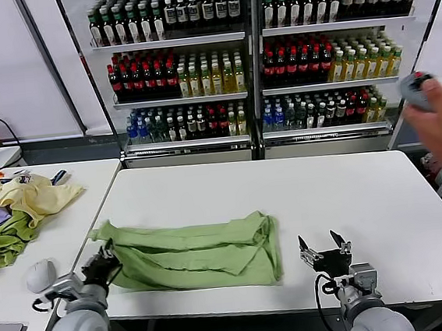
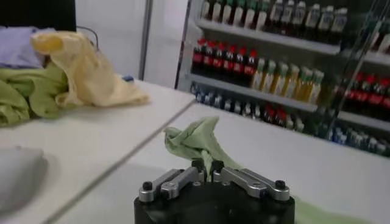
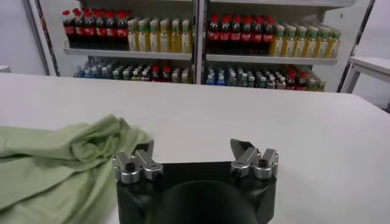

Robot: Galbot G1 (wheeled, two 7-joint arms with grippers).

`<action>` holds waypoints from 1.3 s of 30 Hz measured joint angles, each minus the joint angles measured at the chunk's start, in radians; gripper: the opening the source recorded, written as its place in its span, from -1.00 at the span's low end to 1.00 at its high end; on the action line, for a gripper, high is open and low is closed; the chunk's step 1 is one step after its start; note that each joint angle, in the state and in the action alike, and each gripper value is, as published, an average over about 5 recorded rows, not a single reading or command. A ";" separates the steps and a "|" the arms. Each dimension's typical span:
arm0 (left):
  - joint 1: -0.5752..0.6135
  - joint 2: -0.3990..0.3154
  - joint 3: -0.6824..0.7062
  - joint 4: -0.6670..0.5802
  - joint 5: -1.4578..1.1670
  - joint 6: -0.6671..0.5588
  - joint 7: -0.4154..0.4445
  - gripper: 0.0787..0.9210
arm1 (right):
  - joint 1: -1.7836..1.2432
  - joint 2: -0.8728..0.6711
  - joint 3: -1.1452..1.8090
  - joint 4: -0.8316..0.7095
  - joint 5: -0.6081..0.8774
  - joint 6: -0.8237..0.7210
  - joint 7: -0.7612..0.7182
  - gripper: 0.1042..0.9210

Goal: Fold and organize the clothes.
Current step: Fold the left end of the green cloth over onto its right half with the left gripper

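Note:
The light green T-shirt lies folded lengthwise on the near part of the white table, plain side up; no print shows. My left gripper is shut on the shirt's left end, and in the left wrist view the cloth rises pinched between the closed fingers. My right gripper is open and empty just right of the shirt's right end, a short gap from it. In the right wrist view the shirt lies beside the open gripper.
A heap of pale yellow, darker green and purple garments lies on the side table at left. A person's hand with a device is at the right edge. Shelves of bottles stand behind the table.

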 measured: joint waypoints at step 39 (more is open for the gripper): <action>-0.176 -0.309 0.684 0.146 0.263 -0.095 0.067 -0.31 | -0.013 0.021 0.008 -0.009 -0.023 0.004 -0.003 0.76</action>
